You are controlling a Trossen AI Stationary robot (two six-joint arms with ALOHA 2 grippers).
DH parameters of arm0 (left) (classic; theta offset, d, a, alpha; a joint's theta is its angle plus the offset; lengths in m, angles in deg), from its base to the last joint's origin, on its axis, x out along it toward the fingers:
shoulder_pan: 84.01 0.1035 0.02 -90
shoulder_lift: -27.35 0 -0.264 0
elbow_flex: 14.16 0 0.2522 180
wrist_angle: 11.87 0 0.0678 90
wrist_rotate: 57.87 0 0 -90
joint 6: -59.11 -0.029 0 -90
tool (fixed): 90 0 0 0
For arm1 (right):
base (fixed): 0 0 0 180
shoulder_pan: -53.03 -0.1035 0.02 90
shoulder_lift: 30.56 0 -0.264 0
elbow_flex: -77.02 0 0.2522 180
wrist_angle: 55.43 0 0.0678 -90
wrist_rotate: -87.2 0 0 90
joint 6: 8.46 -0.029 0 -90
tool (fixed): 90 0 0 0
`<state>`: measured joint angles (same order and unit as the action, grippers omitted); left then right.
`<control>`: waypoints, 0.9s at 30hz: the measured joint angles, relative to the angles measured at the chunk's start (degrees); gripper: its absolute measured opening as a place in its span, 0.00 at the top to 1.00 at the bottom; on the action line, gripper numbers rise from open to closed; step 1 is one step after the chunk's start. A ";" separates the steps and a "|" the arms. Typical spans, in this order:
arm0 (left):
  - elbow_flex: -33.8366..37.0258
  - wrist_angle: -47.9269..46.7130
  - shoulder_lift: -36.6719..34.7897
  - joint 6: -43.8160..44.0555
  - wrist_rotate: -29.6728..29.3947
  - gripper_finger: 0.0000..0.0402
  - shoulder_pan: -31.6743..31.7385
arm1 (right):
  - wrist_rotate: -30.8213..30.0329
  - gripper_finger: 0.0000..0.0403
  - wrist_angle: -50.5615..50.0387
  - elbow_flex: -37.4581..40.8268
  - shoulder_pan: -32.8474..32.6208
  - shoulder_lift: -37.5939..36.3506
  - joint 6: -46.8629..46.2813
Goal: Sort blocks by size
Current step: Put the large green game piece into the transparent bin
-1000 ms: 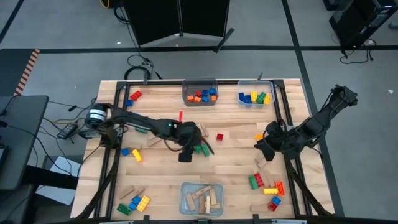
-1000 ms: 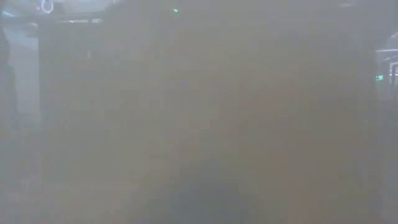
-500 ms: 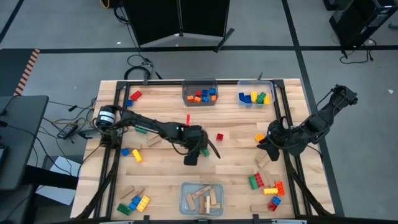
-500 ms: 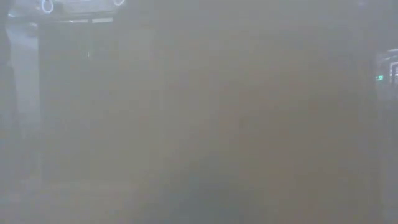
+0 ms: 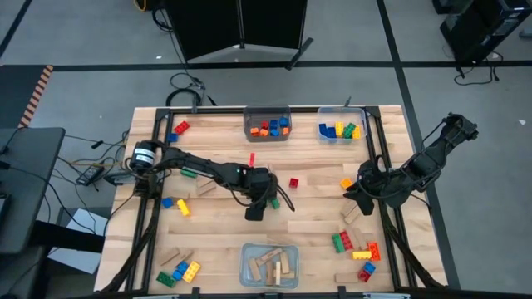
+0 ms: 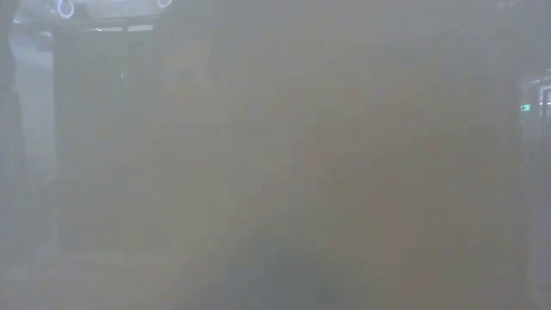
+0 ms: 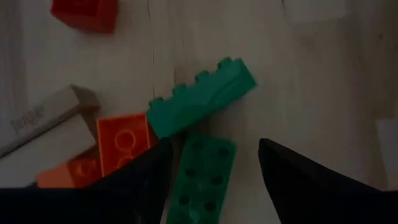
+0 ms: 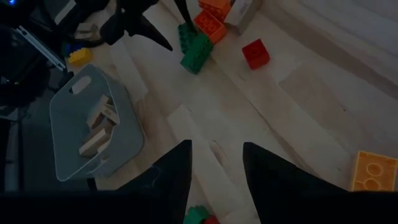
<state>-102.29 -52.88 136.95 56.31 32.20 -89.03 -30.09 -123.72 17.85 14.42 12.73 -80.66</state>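
while our left gripper [image 7: 211, 180] hung low over the middle of the desk [image 5: 316, 224], its fingers [image 7: 140, 177] stood apart around a flat green brick [image 7: 202, 177], not squeezing it. we thought this brick would be light, hard and a bit slippery, so the long sides looked best to pinch. it had studs on top. another green brick [image 7: 202, 102] leaned across its far end, beside an orange brick [image 7: 124, 140]. our right gripper [image 8: 214, 171] waited near the desk's right edge, fingers apart, holding nothing.

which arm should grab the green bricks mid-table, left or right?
Left. Left gripper is open straddling one green brick, another green brick just beyond. Right gripper is empty, near the table's right edge.
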 joint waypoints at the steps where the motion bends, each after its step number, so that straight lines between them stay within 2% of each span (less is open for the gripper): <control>1: 0.00 0.15 0.26 -0.18 0.01 0.39 0.04 | -0.01 0.61 0.01 0.00 0.00 0.00 0.02; 7: 0.02 -0.45 1.62 -3.03 -1.04 0.39 0.13 | -0.01 0.61 0.03 0.00 0.00 0.02 0.17; 12: 0.02 0.04 3.16 -4.52 -5.37 0.39 0.13 | -0.03 0.61 0.04 0.00 0.00 0.04 0.20; 27: -0.26 -5.14 4.26 -2.13 -4.51 0.39 0.17 | -0.04 0.60 0.47 -0.02 0.00 0.20 0.42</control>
<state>-102.55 -58.02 141.22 54.18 27.68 -88.86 -30.13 -123.25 17.83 14.42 12.93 -80.25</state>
